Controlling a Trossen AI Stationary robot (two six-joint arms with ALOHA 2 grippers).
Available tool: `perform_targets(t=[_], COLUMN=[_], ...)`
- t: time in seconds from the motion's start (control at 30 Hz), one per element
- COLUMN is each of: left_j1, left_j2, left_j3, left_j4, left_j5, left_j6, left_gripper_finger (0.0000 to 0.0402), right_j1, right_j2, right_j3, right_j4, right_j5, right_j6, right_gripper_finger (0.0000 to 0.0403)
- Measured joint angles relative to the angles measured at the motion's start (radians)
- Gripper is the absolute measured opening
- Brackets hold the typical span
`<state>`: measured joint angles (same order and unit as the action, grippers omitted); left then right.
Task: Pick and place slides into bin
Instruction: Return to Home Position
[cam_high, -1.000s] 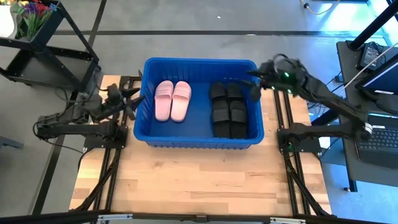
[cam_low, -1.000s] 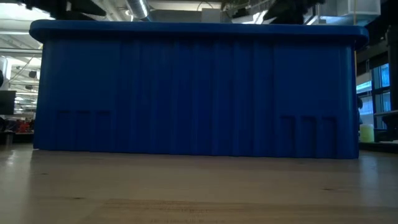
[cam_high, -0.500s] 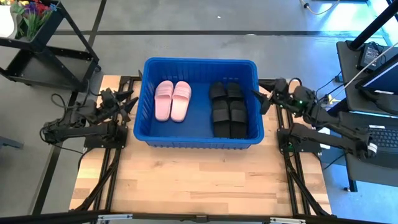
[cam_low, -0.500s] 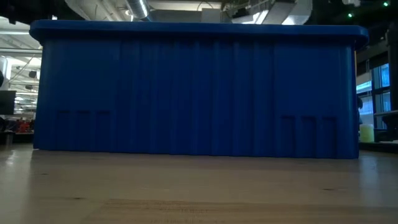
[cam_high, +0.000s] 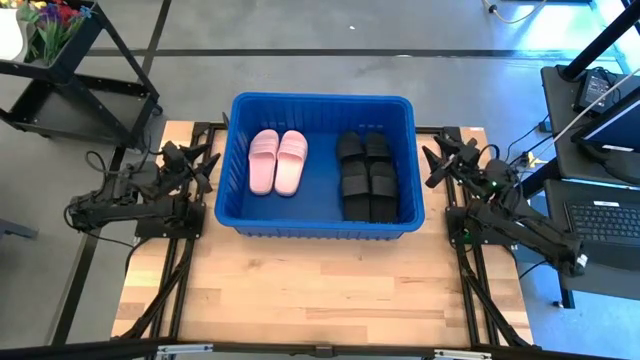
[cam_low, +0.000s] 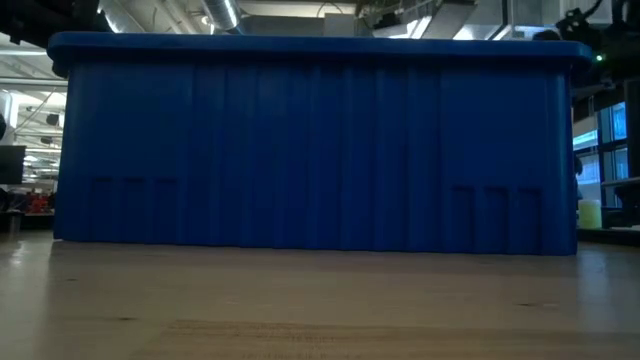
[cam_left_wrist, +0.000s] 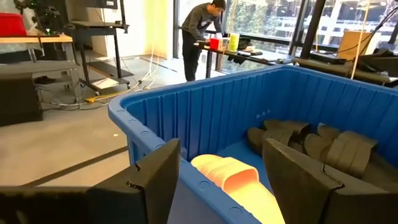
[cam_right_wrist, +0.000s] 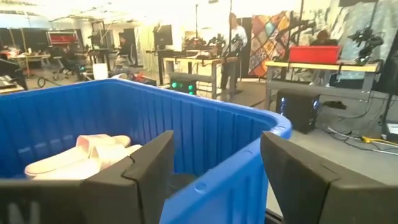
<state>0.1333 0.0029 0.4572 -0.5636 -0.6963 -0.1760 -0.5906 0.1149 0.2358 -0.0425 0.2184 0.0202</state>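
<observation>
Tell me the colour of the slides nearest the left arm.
Those slides are pale pink; high view shows best.

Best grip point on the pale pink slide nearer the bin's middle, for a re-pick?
Probably its wide strap, from straight above: the pale pink open-toe slide lies flat, sole down, strap up, its twin close alongside, and the walls of the blue plastic bin block side approaches.
</observation>
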Motion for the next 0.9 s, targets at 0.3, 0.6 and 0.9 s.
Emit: perform_targets(t=[0.3, 0.6, 0.9], left_j1=[0.000, 0.000, 0.000], left_j2=[0.000, 0.000, 0.000], left_j3=[0.000, -0.110, -0.148], left_j4=[0.010, 0.126, 0.166], left_j5=[0.015, -0.071, -0.236], left_j6=[-0.020, 0.011, -0.004], left_gripper_finger=[0.0224, 0.0224, 0.0224], right_j1=[-0.042, -0.070, -0.070], right_j2=[-0.099, -0.101, -0.100], right_j3=[-0.077, -0.077, -0.077], right_j4=[-0.002, 0.000, -0.063], right_j5=[0.001, 0.044, 0.044], right_j6=[-0.003, -0.023, 0.006], right_gripper_finger=[0.0239, 0.0239, 0.0239])
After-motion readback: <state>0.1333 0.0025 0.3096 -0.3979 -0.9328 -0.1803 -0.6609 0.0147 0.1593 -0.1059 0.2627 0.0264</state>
